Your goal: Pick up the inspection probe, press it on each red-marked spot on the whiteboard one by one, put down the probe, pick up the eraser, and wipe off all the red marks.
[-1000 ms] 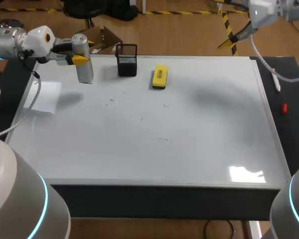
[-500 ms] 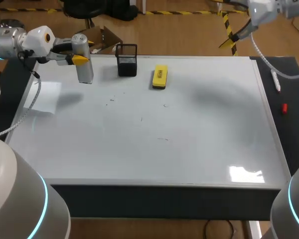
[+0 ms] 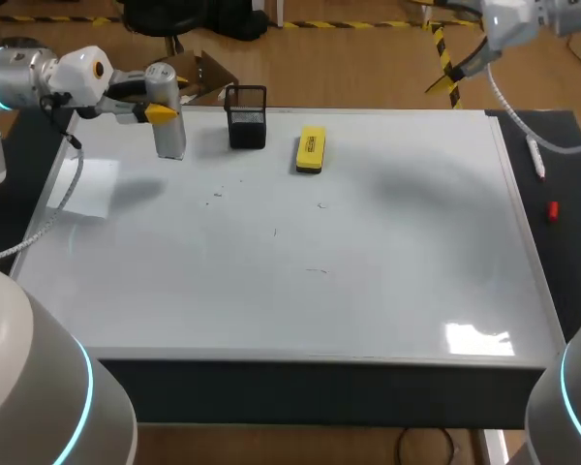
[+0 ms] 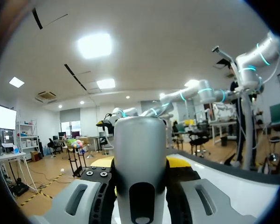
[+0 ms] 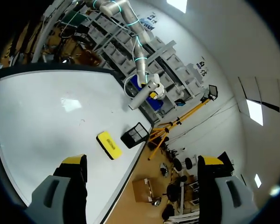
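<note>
The left jaws grip the grey inspection probe (image 3: 167, 121), upright between them; in the last half-second they have carried it slightly toward the black mesh holder (image 3: 246, 118) just beside them (a small shift, no more); no red marks show on the whiteboard (image 3: 368, 271), only faint specks, so I judge the pressing done and the put-down begun; the right jaws hang wide and empty, the yellow eraser (image 3: 311, 150) well ahead of them.

- We count one whiteboard (image 3: 397, 281).
- We count one probe (image 3: 167, 126).
- One eraser (image 3: 311, 150).
- One black box (image 3: 246, 121).
- A few faint marks (image 3: 316, 270), too small for us to count surely.
- Two arms: left arm (image 3: 29, 77), right arm (image 3: 511, 24).
</note>
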Motion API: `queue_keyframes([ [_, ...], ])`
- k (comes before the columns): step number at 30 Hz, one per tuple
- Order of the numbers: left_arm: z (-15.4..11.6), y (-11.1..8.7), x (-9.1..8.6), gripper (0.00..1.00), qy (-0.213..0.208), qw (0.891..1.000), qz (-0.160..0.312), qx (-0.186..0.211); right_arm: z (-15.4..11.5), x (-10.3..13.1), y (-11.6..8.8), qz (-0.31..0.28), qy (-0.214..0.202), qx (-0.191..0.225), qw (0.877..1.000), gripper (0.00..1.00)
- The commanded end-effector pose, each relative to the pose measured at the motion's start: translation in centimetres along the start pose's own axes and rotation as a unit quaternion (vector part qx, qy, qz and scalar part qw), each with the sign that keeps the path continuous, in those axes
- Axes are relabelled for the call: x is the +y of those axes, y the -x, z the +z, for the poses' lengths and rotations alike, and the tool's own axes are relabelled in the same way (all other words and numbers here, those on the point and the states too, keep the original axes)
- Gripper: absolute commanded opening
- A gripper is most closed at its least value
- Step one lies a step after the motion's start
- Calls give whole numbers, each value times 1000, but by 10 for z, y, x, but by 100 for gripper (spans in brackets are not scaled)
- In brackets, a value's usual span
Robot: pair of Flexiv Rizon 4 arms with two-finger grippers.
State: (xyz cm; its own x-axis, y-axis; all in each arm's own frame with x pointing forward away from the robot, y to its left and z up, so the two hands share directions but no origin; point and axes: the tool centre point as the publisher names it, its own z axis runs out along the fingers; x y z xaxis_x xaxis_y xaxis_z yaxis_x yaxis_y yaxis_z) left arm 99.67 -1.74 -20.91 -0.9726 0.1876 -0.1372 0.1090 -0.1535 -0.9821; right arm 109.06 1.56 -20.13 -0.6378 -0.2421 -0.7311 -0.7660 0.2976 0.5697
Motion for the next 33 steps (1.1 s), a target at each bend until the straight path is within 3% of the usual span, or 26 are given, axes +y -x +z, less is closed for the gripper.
queue_keyframes([
  [1,8,26,-8,0,5,999,9,36,-1,0,1,-1,0,3,1000,100],
  [19,58,102,-42,0,-9,994,34,99,-1,0,1,-1,0,3,1000,100],
  [33,94,122,-27,0,-26,993,6,119,-1,0,1,-1,0,3,1000,100],
])
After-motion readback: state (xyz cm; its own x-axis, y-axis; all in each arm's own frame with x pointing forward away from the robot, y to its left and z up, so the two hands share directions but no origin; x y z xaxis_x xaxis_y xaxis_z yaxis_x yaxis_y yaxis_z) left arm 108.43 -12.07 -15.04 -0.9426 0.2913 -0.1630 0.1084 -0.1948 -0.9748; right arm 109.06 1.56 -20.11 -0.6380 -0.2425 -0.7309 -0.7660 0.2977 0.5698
